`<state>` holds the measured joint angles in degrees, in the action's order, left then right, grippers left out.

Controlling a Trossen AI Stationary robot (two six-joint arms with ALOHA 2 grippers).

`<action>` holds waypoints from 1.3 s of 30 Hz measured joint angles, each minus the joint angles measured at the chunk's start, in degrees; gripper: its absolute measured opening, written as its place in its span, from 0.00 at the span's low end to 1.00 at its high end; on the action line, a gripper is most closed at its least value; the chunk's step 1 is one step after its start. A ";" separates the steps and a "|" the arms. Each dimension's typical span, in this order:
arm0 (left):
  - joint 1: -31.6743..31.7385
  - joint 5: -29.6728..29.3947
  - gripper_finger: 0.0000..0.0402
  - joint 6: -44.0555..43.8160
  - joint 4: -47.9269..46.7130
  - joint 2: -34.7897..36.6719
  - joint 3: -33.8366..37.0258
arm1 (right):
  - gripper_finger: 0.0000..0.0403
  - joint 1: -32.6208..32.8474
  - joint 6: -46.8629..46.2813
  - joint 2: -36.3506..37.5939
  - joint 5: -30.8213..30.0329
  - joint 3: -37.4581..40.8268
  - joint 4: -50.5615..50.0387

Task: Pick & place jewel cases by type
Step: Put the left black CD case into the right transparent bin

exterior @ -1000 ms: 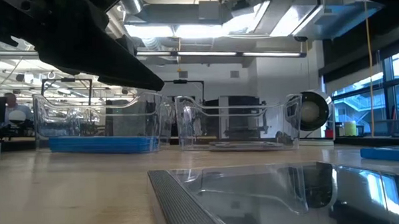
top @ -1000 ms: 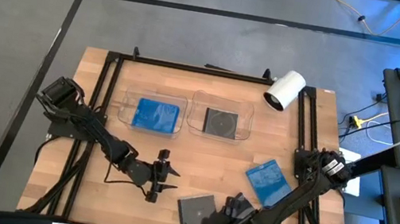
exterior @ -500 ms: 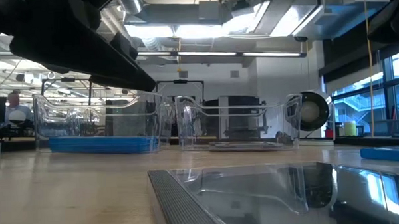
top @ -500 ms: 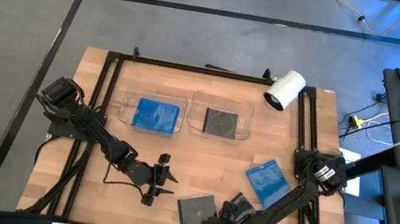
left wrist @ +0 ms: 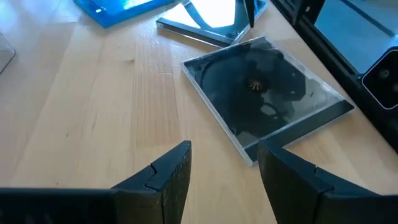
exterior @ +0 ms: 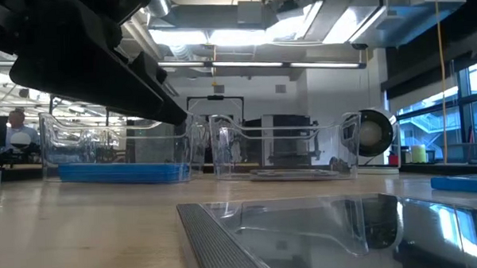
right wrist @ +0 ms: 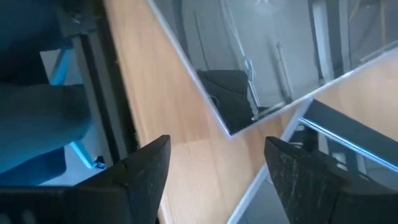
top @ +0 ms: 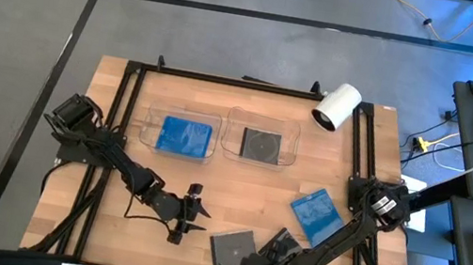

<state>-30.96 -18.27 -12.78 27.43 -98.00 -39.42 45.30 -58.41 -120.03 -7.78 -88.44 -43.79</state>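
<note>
A dark jewel case (top: 230,249) (left wrist: 264,93) lies flat on the table near its front edge. Beside it lies a second, glossy case (left wrist: 199,25) (right wrist: 267,56). My right gripper (top: 280,246) (right wrist: 217,146) hangs open just over that case's corner (right wrist: 227,130), pointing steeply down. My left gripper (top: 190,211) (left wrist: 221,152) stands open to the left of the dark case, aimed at it, a short way off. A blue jewel case (top: 317,214) lies flat at the right. One clear tray (top: 181,133) holds a blue case and another clear tray (top: 260,144) a dark one.
A white cylinder (top: 336,105) lies at the table's far right. A black frame (top: 122,133) runs along the table's sides. Both trays (exterior: 116,146) (exterior: 283,144) stand toward the far edge, with bare wood between them and the loose cases.
My right gripper has sunk a little toward the glossy case and rolled slightly. My left gripper has turned a little in place. No case has moved.
</note>
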 joint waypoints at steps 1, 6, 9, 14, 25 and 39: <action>0.00 -0.01 0.45 0.00 0.16 0.00 0.00 | 0.65 0.00 -0.29 0.00 0.06 0.51 0.55; 0.00 0.54 0.45 0.02 0.27 0.00 0.00 | 0.65 0.00 -1.53 -0.07 1.96 4.27 5.34; 0.00 1.55 0.45 0.01 0.27 0.00 0.00 | 0.65 0.00 -1.42 0.03 1.83 5.68 7.19; 0.00 1.50 0.44 0.05 -0.38 -0.02 0.00 | 0.65 0.12 -1.29 0.13 -1.43 6.59 7.71; -0.18 4.01 0.43 -0.30 -7.61 -0.04 0.00 | 0.65 -2.38 1.00 0.33 -5.51 9.95 11.37; -2.90 -1.17 0.43 7.08 -20.11 -0.06 -0.12 | 0.65 -8.39 9.57 0.07 -9.34 10.13 12.80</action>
<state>-33.86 -19.44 -5.70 7.32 -98.05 -39.54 36.90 -48.84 -119.96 -17.12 -78.30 -30.98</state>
